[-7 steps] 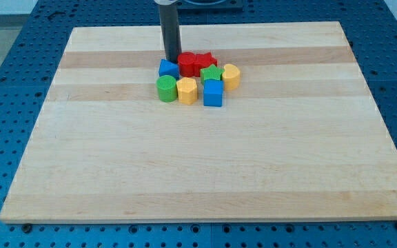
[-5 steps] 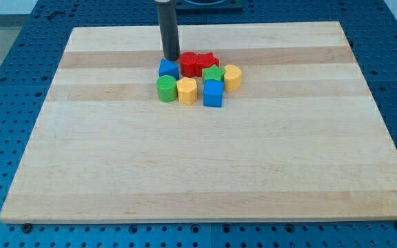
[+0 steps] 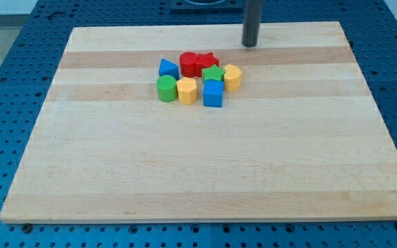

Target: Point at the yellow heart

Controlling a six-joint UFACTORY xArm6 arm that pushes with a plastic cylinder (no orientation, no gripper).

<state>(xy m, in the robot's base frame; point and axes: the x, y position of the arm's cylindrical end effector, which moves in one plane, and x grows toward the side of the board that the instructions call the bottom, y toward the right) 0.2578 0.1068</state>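
Yellow is the colour that matters: the yellow heart (image 3: 231,77) sits at the right edge of the block cluster on the pale wooden worktop (image 3: 198,165), touching or nearly touching the green star (image 3: 212,74) on its left. My tip (image 3: 250,45) stands near the view's top edge, up and slightly to the right of the cluster, apart from every block. No fingers exist on this rod, so nothing is released, clenched or grasped; the end is simply a bare point.

From the tip, the heart lies toward the view's bottom and a little to the left, with open board between them and no other block in the way. That line is what the coming move turns on, in my judgement: a short slide down and slightly left should bring the tip just beside the heart's upper right side.

The red blocks (image 3: 197,62) lie left of that line. The blue cube (image 3: 213,93), yellow hexagon (image 3: 186,90), green cylinder (image 3: 165,88) and the other blue block (image 3: 169,68) sit farther left and lower, away from the approach.
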